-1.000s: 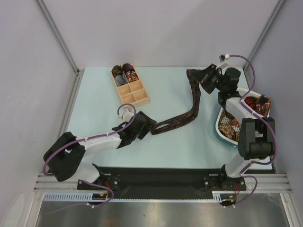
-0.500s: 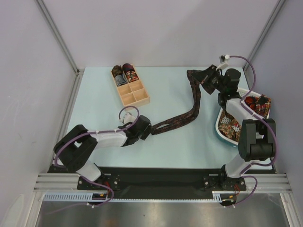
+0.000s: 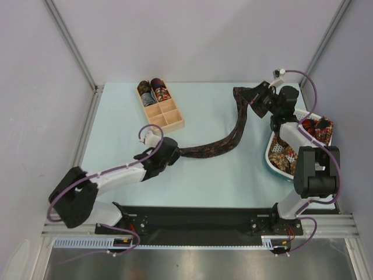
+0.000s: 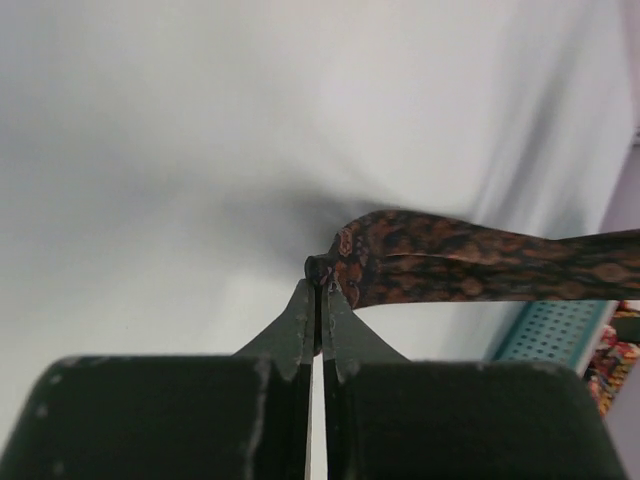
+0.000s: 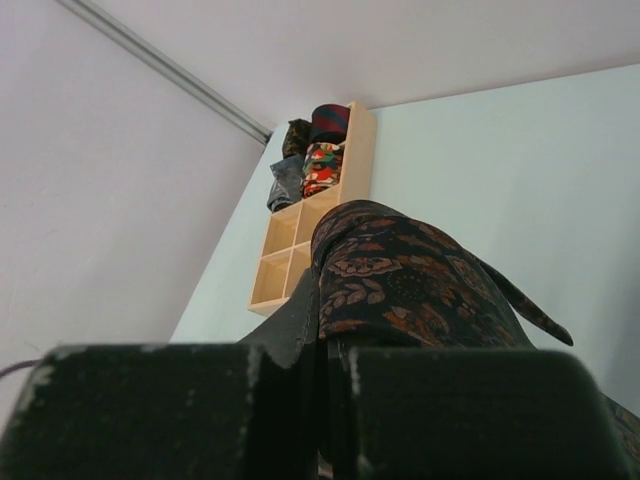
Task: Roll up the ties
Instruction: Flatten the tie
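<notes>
Left claw (image 3: 178,152) low, right claw (image 3: 248,100) high — 1 tie (image 3: 225,140) between

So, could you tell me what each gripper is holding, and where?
Both hold one dark tie: the left gripper pinches its folded middle, the right gripper clamps the wide end.

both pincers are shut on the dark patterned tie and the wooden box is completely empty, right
Not quite: the wooden box is not empty. The top external view shows rolled ties in its far compartments. The rest holds: the left pincer and right pincer are each shut on the dark patterned tie.
</notes>
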You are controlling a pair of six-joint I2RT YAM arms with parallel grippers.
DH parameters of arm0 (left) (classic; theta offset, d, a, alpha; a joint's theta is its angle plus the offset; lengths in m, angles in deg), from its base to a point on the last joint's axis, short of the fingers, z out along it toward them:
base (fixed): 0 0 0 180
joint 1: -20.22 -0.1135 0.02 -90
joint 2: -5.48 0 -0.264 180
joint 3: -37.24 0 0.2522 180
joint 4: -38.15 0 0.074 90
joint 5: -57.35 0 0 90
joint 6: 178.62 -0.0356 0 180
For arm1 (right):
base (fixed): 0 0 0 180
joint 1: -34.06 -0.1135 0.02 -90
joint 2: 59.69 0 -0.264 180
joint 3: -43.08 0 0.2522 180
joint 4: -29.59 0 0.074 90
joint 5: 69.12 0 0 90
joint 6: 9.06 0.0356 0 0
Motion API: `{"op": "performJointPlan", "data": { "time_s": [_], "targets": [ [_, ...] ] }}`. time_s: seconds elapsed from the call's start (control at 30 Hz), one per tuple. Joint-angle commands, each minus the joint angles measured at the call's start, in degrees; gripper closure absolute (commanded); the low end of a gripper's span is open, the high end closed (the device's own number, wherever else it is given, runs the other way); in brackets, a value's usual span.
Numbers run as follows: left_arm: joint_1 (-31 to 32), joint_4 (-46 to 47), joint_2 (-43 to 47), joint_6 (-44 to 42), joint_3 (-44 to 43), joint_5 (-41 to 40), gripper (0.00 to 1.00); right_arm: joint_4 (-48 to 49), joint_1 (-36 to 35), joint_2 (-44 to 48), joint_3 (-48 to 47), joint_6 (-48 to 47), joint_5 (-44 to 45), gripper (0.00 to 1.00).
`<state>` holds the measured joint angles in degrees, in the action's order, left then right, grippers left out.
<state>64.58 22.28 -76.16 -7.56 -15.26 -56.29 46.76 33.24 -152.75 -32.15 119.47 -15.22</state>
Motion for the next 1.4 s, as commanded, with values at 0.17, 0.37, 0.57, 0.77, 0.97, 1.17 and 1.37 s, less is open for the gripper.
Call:
{"op": "performJointPlan", "data": {
  "time_s": [0.17, 0.37, 0.57, 0.77, 0.97, 1.17, 1.37],
  "targets": [
    [-3.84, -6.59, 17.04, -12.58, -4.84, -4.23, 1.00, 1.77, 2.49, -10.10, -9.26, 2.61, -0.90, 1.00],
    [-5.07, -8.96, 18.10, -17.94, -12.13, -1.50, 1.00, 5.09, 4.07, -17.15, -23.93, 7.01, -6.97, 1.00],
    [-6.65, -11.16, 22.84, -19.89, -8.73, 0.52, 1.00, 15.55, 4.16, -22.43, -20.20, 14.28, -7.24, 0.96],
    [-7.79, -13.09, 28.82, -19.53, -0.91, 1.22, 1.00, 11.35, 3.37, -22.53, -9.73, 10.29, 1.81, 0.10],
    [-8.15, -17.04, 34.97, -19.97, 3.23, -0.44, 1.00, -4.79, 2.84, -15.67, -6.72, 2.01, 11.12, 0.22],
    [-8.32, -20.21, 41.12, -20.23, 5.87, -2.03, 1.00, -19.33, -0.66, -13.38, -9.19, -6.97, 18.86, 0.12],
    [-8.50, -27.06, 45.43, -20.59, 4.29, -4.22, 0.99, -26.61, -0.49, -16.19, -12.52, -6.17, 19.82, 0.11]
  ]
}}
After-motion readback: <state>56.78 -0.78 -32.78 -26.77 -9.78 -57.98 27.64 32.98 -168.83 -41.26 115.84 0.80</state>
